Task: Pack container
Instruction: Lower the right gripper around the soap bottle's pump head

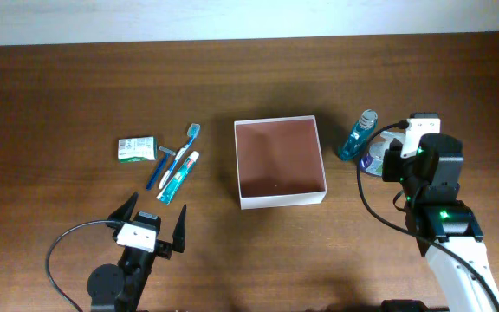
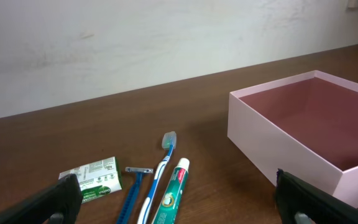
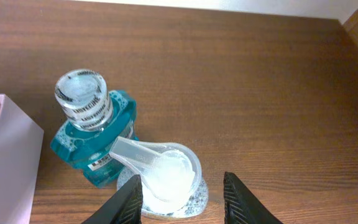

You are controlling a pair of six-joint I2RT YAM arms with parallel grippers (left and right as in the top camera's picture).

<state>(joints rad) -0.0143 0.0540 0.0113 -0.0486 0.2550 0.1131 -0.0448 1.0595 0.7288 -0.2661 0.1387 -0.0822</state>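
Observation:
The container (image 1: 282,198), a square white box with a reddish-brown inside, stands mid-table with nothing in it; its wall (image 2: 260,137) also shows in the left wrist view. To its right a teal mouthwash bottle (image 1: 356,139) (image 3: 92,134) stands beside a clear pump bottle (image 1: 374,158) (image 3: 166,174). My right gripper (image 1: 388,159) (image 3: 182,202) hovers just short of the pump bottle, open, its left finger close and a gap on the right. My left gripper (image 1: 154,227) (image 2: 179,208) is wide open and holds nothing, near the front edge, just short of the toiletries.
A green-and-white soap packet (image 1: 136,148) (image 2: 92,179), a blue razor (image 1: 159,166) (image 2: 132,193), a toothbrush (image 1: 178,159) (image 2: 157,183) and a toothpaste tube (image 1: 178,179) (image 2: 173,193) lie left of the container. A corner of the container (image 3: 5,162) is near the mouthwash bottle.

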